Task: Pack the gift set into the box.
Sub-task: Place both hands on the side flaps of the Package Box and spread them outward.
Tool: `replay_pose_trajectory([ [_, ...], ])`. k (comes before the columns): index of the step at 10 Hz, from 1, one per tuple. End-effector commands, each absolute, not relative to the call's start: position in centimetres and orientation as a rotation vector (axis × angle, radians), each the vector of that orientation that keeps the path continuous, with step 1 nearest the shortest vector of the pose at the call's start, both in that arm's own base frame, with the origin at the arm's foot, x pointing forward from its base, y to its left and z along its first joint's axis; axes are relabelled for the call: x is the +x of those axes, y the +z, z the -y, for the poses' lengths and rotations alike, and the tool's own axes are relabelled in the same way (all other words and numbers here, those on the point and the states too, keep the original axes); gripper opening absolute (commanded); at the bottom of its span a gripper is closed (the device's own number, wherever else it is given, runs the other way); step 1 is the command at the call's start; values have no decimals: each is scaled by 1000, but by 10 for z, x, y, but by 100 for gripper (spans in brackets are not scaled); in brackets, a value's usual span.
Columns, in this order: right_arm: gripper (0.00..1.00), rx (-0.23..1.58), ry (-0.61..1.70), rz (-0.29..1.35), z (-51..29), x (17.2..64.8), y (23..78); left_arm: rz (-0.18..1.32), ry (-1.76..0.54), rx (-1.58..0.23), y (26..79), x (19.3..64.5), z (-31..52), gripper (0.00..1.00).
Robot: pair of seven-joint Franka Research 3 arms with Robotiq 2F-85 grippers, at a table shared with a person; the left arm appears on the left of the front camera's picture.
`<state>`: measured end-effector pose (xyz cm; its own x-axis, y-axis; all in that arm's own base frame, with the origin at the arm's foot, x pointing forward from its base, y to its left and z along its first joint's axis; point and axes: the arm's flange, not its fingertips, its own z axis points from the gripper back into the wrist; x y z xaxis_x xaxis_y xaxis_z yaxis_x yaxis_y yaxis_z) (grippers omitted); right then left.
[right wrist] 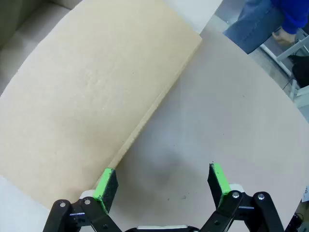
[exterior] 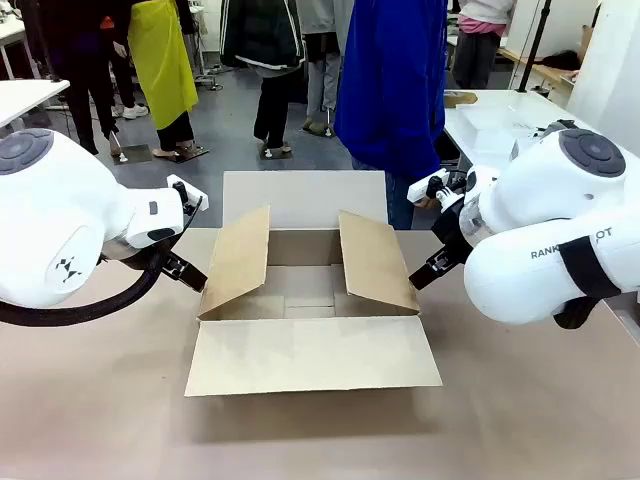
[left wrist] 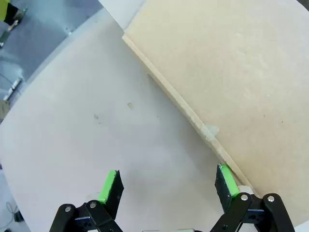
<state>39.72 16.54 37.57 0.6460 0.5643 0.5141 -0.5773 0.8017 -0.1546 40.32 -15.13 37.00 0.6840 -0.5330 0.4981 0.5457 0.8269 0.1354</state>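
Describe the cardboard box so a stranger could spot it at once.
Find the pale table, midway between the white left arm and right arm. The brown cardboard box sits there open, side flaps raised, near flap lying flat. Unlike the glossy white arms flanking it, it is plain brown.

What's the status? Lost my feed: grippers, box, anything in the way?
Left gripper open at left flap. Right gripper open at right flap. Box open, both those flaps tilted in over the opening, partly in the way.

We are counting one box [exterior: 305, 290], four flaps [exterior: 312, 355] hanging open, two white arms [exterior: 60, 220] [exterior: 560, 230] flanking it, one desk [exterior: 100, 420] underneath.
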Motion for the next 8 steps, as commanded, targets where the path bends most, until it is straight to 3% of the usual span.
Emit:
replay_pose_trajectory([
  [1, 100, 24, 650, 577, -165, 397, 376, 551, -605, -25, 370, 403, 151, 100],
  [8, 100, 24, 650, 577, -165, 397, 376, 551, -605, -25, 370, 403, 151, 100],
])
